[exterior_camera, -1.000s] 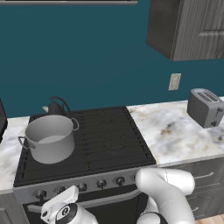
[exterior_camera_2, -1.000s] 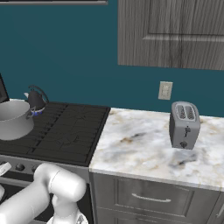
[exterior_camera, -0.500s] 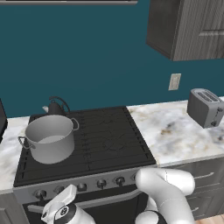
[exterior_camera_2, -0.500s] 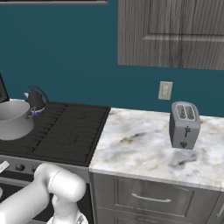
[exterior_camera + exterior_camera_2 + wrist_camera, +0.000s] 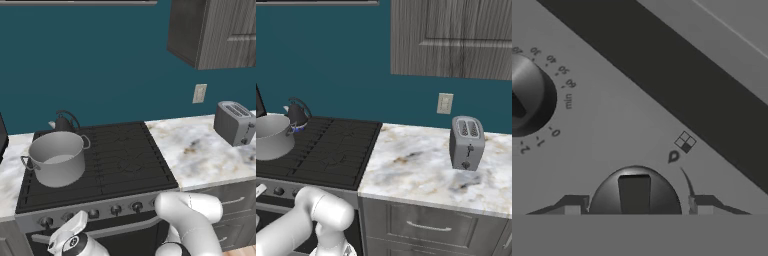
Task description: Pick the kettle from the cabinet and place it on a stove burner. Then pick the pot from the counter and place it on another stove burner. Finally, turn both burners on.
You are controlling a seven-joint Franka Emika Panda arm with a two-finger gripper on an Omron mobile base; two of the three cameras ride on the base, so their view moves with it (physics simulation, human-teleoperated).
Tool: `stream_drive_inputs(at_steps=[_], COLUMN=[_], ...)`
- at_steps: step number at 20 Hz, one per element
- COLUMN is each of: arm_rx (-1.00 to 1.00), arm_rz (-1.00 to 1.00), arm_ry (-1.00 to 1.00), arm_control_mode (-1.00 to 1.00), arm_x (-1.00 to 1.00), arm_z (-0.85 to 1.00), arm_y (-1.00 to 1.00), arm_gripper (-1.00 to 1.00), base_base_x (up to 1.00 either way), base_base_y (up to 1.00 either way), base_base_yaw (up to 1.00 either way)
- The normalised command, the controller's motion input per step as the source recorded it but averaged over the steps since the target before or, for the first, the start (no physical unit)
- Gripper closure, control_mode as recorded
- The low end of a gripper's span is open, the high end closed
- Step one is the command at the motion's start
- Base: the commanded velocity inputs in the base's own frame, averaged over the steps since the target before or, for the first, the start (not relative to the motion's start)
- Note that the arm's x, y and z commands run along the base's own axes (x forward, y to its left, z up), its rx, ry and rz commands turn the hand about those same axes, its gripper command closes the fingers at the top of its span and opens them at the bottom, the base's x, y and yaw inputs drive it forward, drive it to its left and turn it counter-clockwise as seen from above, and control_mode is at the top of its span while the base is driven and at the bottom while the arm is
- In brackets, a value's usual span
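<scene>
We see the claw (image 5: 634, 204) with tips apart, straddling a dark round stove knob (image 5: 634, 192) without clamping it; the wide grey metal pot (image 5: 56, 159) sits on the black front-left burner grate (image 5: 95, 162).

The pot (image 5: 56, 159), a wide grey metal stockpot without lid and with two small side loop handles, stands upright on the front left grate of the stove burners (image 5: 125, 155); the kettle (image 5: 64, 122), small, dark and rounded with a looping black handle, stands upright on the rear left grate just behind the pot; dark round knobs (image 5: 116, 209) line the stove front; white marble-patterned counter (image 5: 200, 150) flanks the cooktop.
</scene>
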Motion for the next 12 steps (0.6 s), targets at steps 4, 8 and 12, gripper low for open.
stream_drive_inputs(at_steps=[4, 8, 12], arm_rx=[0.03, 0.0, 0.0], arm_rz=[0.0, 0.0, 0.0], arm_ry=[-0.09, -0.06, -0.05], arm_control_mode=[-1.0, -1.0, -1.0], arm_x=[-0.05, -0.23, -0.29], arm_z=[0.0, 0.0, 0.02], arm_y=[0.0, 0.0, 0.01], arm_gripper=[-1.0, -1.0, -1.0], base_base_x=[0.0, 0.0, 0.0], base_base_y=[0.0, 0.0, 0.0], base_base_yaw=[0.0, 0.0, 0.0])
